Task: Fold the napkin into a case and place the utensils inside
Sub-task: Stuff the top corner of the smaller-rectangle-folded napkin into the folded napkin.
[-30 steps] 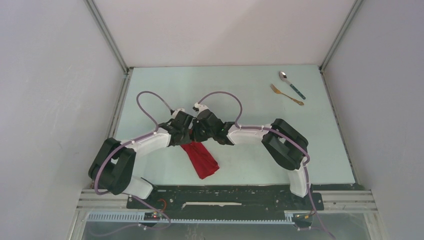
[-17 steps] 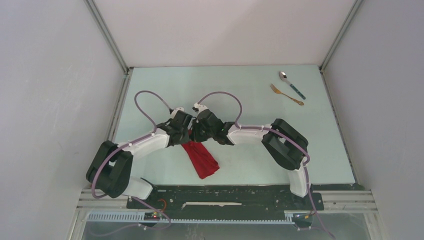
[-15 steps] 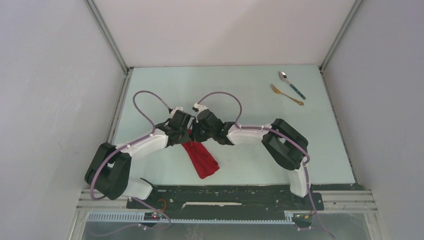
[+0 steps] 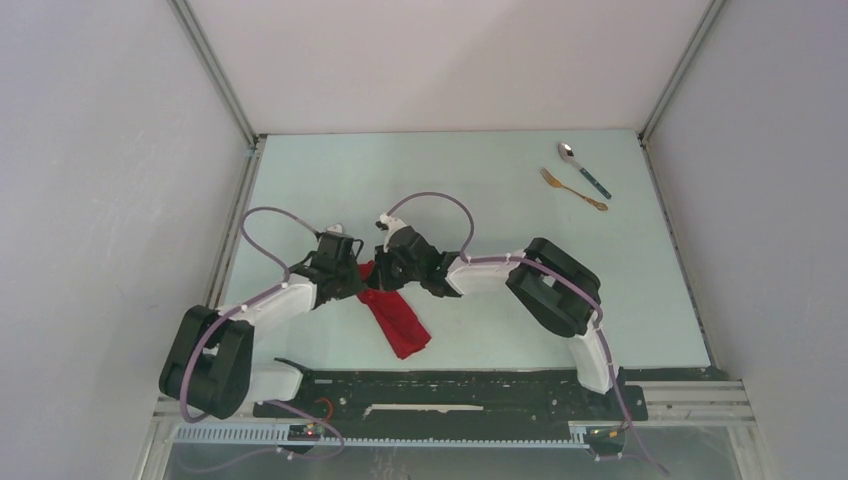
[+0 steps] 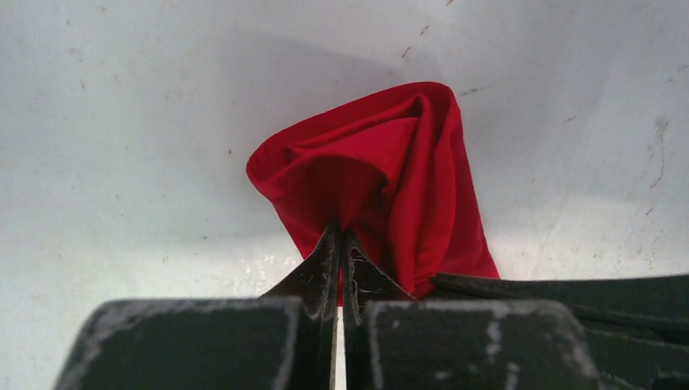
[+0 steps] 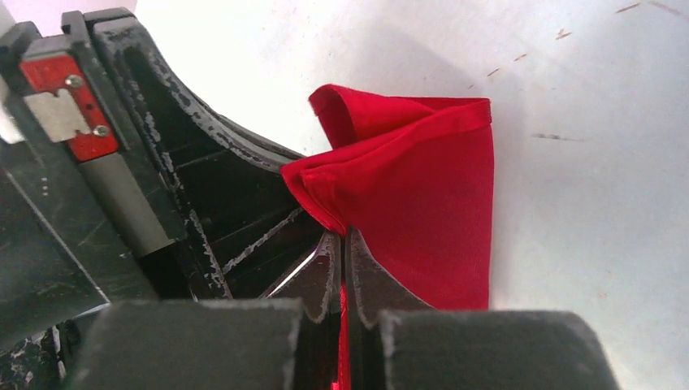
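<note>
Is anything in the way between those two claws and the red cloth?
Nothing visible is. The left gripper and the right gripper are each shut directly on the napkin, pinching its bunched end with no object between.

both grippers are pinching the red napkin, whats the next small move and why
Probably ease the left gripper and right gripper apart to spread the cloth: both are shut on the napkin close beside each other, and it is bunched in folds rather than lying flat.
</note>
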